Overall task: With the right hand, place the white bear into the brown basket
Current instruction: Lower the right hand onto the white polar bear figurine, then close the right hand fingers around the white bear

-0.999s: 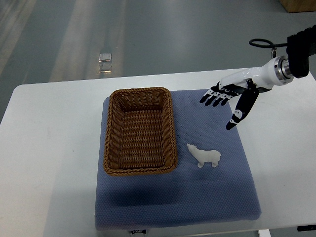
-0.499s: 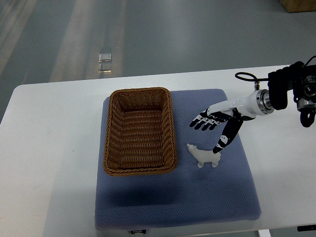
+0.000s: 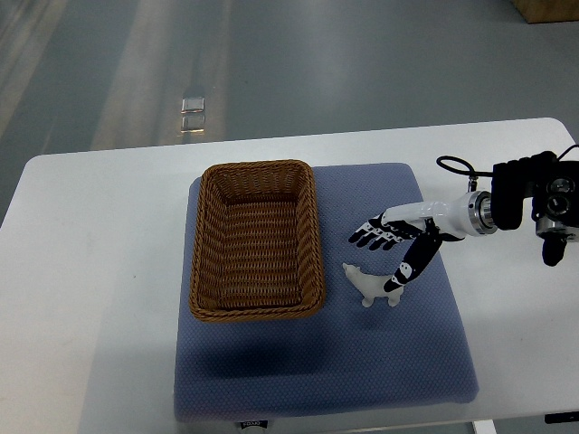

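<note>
A small white bear [image 3: 369, 286] lies on the blue mat [image 3: 317, 362], just right of the brown wicker basket [image 3: 256, 239], which holds nothing. My right hand [image 3: 382, 260] reaches in from the right edge and hovers over the bear's back end. Its four fingers [image 3: 369, 237] are spread above the bear, and the thumb [image 3: 404, 268] points down at the bear's rump. The hand is open and grips nothing. The left arm is out of sight.
The blue mat lies on a white table [image 3: 90, 271]. The basket's right rim [image 3: 316, 237] stands close to the bear's head. The grey floor lies beyond the table's far edge.
The right hand has come down and to the left from the mat's far right corner to the bear. Bear and basket have not moved.
</note>
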